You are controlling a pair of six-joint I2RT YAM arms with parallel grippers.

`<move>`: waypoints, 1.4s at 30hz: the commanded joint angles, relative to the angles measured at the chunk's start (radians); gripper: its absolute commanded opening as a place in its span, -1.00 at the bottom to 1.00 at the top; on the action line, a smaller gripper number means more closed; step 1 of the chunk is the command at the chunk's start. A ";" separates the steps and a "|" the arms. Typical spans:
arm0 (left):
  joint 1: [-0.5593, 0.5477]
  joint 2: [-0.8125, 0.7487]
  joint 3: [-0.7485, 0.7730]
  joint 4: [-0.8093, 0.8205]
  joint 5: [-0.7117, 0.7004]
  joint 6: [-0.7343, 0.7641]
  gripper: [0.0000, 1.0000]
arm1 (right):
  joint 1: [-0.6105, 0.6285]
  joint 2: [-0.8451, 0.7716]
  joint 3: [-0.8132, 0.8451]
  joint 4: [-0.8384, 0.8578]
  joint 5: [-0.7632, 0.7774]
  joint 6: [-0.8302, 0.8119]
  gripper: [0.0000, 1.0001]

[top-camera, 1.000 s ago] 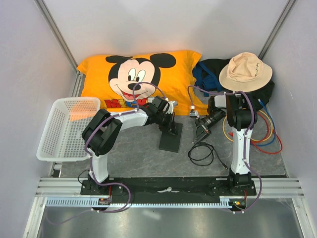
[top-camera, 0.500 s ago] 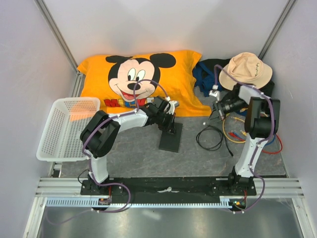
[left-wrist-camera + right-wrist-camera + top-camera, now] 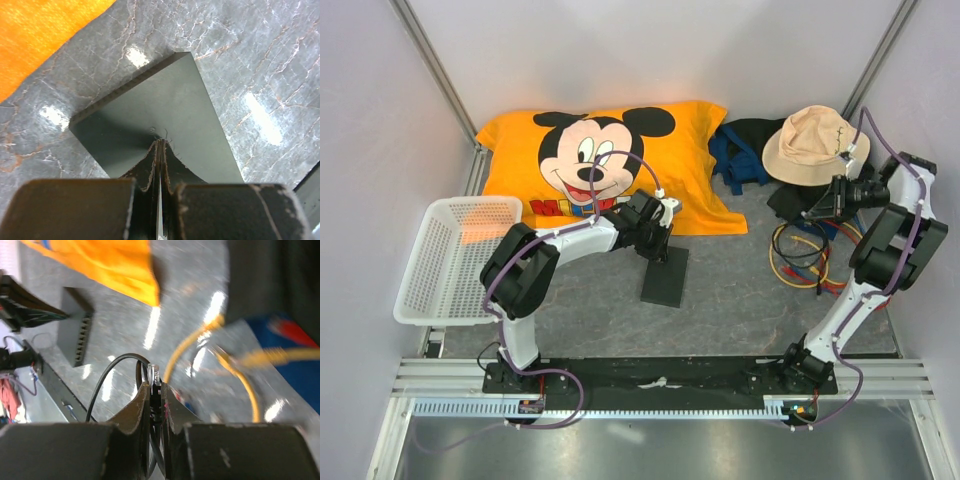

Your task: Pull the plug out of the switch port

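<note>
Right gripper (image 3: 156, 388) clamped on plug (image 3: 153, 374), well right of switch (image 3: 666, 278); plug looks free of port. Left gripper (image 3: 160, 146) closed, tips pressing on switch top. Advice: pin switch firmly, set plug down far from switch, leave cable (image 3: 105, 385) slack.

Taking the switch (image 3: 665, 277) as the dial's centre in the top view, the pillow (image 3: 620, 150) lies at 11 o'clock, its near edge just beside the switch's far end. The basket (image 3: 455, 258) sits at 9 o'clock, well apart. The hat (image 3: 815, 143) rests at 2 o'clock, the cable coil (image 3: 798, 262) at 3. The left gripper (image 3: 662, 252) stands on the switch's far end. The right gripper (image 3: 817, 212), the plug (image 3: 154, 375) between its fingers, hangs above the coil, near the hat.
</note>
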 commanded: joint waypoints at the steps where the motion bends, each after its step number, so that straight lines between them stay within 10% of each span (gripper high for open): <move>1: 0.004 -0.013 0.027 -0.011 -0.033 0.063 -0.96 | -0.028 -0.078 -0.112 0.174 0.150 0.121 -1.00; 14: 0.004 -0.068 -0.013 -0.005 -0.052 0.110 -0.97 | -0.019 -0.265 -0.387 0.612 0.402 0.247 -1.00; 17: 0.004 -0.078 -0.024 -0.005 -0.050 0.120 -0.97 | -0.018 -0.282 -0.415 0.667 0.468 0.269 -0.54; 18: 0.004 -0.081 -0.025 -0.005 -0.049 0.123 -0.96 | -0.016 -0.293 -0.432 0.684 0.485 0.295 0.92; 33: -0.005 -0.121 0.002 -0.011 -0.024 0.192 -0.96 | 0.225 -0.613 -0.410 0.783 0.496 0.390 0.96; 36: -0.005 -0.166 0.048 -0.040 -0.036 0.245 -0.48 | 0.280 -0.617 -0.363 0.741 0.477 0.410 0.96; 40: 0.000 -0.234 0.117 -0.089 -0.093 0.357 0.95 | 0.335 -0.623 -0.329 0.738 0.451 0.459 0.96; 42: 0.008 -0.283 0.139 -0.102 -0.137 0.380 0.99 | 0.378 -0.629 -0.327 0.752 0.473 0.493 0.96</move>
